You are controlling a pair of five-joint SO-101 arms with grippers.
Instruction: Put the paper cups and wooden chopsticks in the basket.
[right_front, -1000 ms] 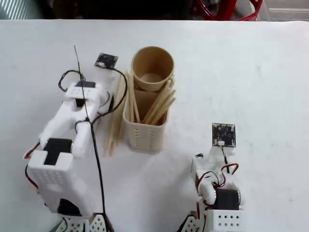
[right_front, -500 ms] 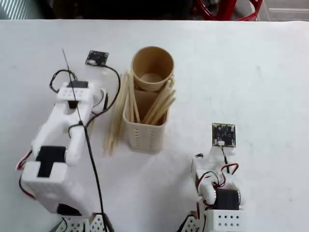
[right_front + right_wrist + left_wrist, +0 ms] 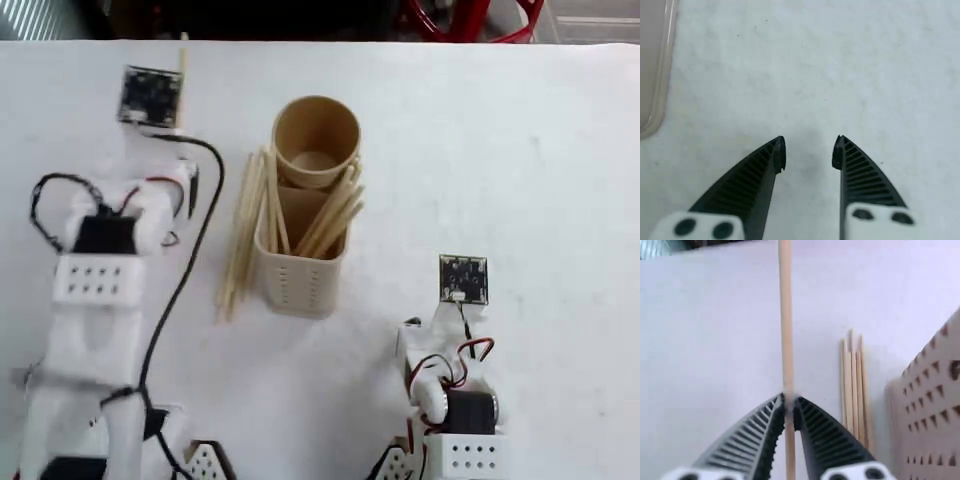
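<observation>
The beige perforated basket (image 3: 298, 272) stands mid-table with a paper cup (image 3: 316, 138) at its far end and several wooden chopsticks (image 3: 332, 222) leaning inside. More chopsticks (image 3: 240, 240) lie on the table along its left wall, also seen as chopsticks (image 3: 853, 385) beside the basket wall (image 3: 932, 405) in the left wrist view. My left gripper (image 3: 789, 402) is shut on a single chopstick (image 3: 785, 330), whose end (image 3: 182, 62) pokes out past the left arm (image 3: 100, 260). My right gripper (image 3: 808, 150) stands open over bare table, right of the basket edge (image 3: 654, 75).
The right arm (image 3: 452, 400) sits folded at the near right of the white table. Cables (image 3: 185, 240) loop from the left arm close to the loose chopsticks. A red frame (image 3: 470, 18) lies beyond the table's far edge.
The left arm has swung away from the basket, to the left and toward the far side, carrying the chopstick. The right arm has not moved.
</observation>
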